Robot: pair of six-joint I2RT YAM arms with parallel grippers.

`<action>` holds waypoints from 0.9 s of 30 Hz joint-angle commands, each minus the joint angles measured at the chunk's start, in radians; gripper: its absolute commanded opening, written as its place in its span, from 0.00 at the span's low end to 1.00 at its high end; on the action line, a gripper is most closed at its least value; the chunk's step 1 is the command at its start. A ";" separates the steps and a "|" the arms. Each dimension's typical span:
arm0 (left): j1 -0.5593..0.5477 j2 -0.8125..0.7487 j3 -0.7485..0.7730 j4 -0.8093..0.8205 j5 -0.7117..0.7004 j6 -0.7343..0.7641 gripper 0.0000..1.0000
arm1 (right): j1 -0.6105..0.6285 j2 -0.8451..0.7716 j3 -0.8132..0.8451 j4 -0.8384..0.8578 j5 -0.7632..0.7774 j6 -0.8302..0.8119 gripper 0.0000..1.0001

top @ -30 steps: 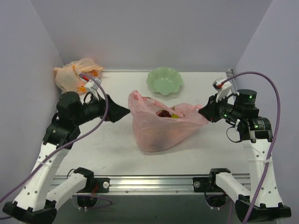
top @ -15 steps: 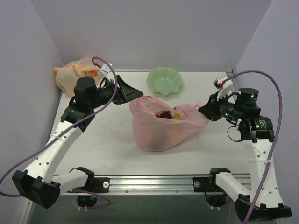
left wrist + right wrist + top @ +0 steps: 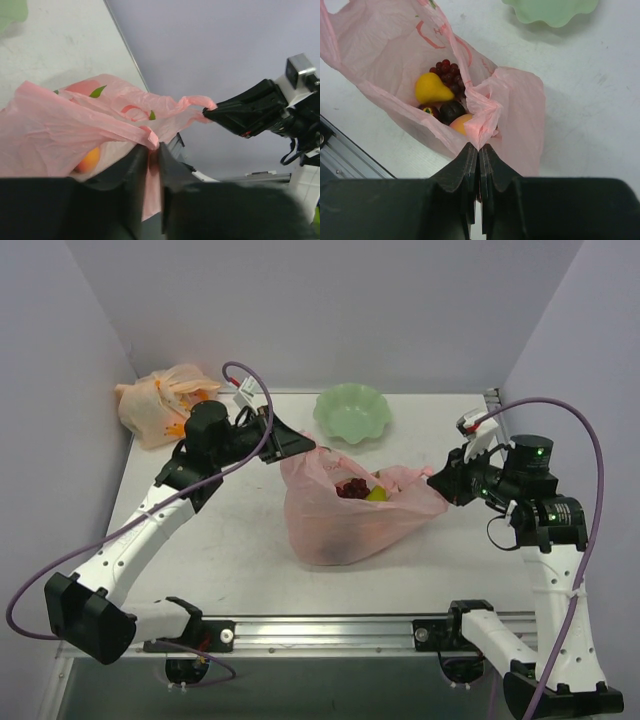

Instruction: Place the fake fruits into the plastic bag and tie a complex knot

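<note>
Two grips on the pink plastic bag (image 3: 340,525), centred on the bench (image 3: 225,535): my left end effector (image 3: 152,156) clenches its ten o'clock handle, my right end effector (image 3: 479,151) its three o'clock handle; fake fruits (image 3: 445,95) sit inside.

1. This is a robot laboratory cell, not a home or a shop.
2. Plain pale violet walls (image 3: 330,310) close in a white surface (image 3: 220,540) on three sides.
3. The left arm (image 3: 130,550) and the right arm (image 3: 555,590) are bolted to a metal rail (image 3: 330,632) at the near edge, and purple cables (image 3: 545,398) run along them.
4. The goods are only props: fake fruits (image 3: 429,87) in a plastic bag (image 3: 385,40).
</note>
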 commanded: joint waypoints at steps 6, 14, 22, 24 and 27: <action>-0.002 -0.071 -0.031 0.125 0.062 0.078 0.00 | -0.008 0.121 0.112 -0.261 0.101 -0.084 0.59; -0.049 -0.143 -0.085 0.122 0.067 0.188 0.00 | 0.011 0.408 0.630 -0.565 0.167 -0.248 0.86; -0.084 -0.168 -0.097 0.090 0.035 0.263 0.00 | 0.220 0.695 0.968 -0.848 0.322 -0.354 0.88; -0.089 -0.177 -0.103 0.088 0.033 0.270 0.00 | 0.255 0.715 0.971 -0.848 0.351 -0.353 0.87; -0.089 -0.185 -0.105 0.079 0.025 0.282 0.00 | 0.294 0.735 0.965 -0.848 0.380 -0.345 0.79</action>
